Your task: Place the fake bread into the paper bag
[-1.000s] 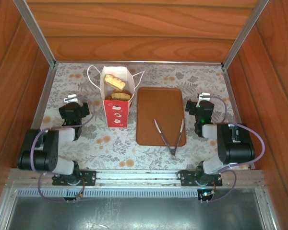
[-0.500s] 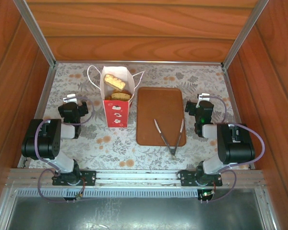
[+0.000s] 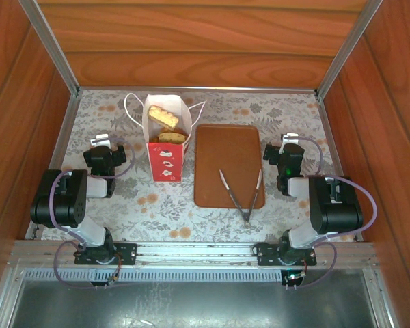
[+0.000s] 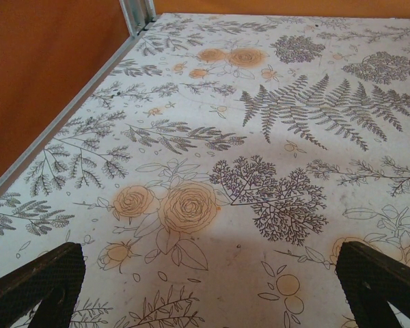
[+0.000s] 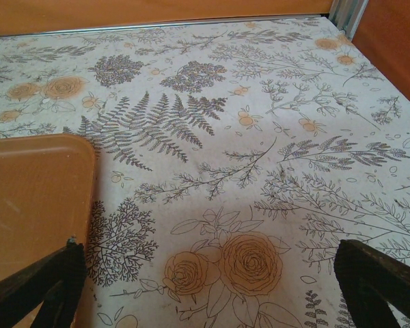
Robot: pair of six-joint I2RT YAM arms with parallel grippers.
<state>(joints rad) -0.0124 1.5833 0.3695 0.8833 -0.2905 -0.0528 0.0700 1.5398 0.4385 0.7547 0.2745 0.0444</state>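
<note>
Standing upright left of centre on the floral table [image 3: 294, 113], the paper bag [image 3: 165, 154] turns its open mouth to the top camera. 2 pieces of fake bread [image 3: 162, 116] peek out, a pale scored oblong above a browner piece. The bag's walls hide their lower parts and anything beneath them. The print on its red front is too small to read. Just right of the bag lies the brown tray [image 3: 225, 147], with metal tongs [image 3: 242, 195] overhanging its near edge, tips spread. The left gripper [image 3: 104, 156] sits left of the bag and the right gripper [image 3: 285, 158] right of the tray, both spread wide and gripping nothing. Each wrist view cuts its dark fingers [image 4: 37, 277] off at the bottom corners.
</note>
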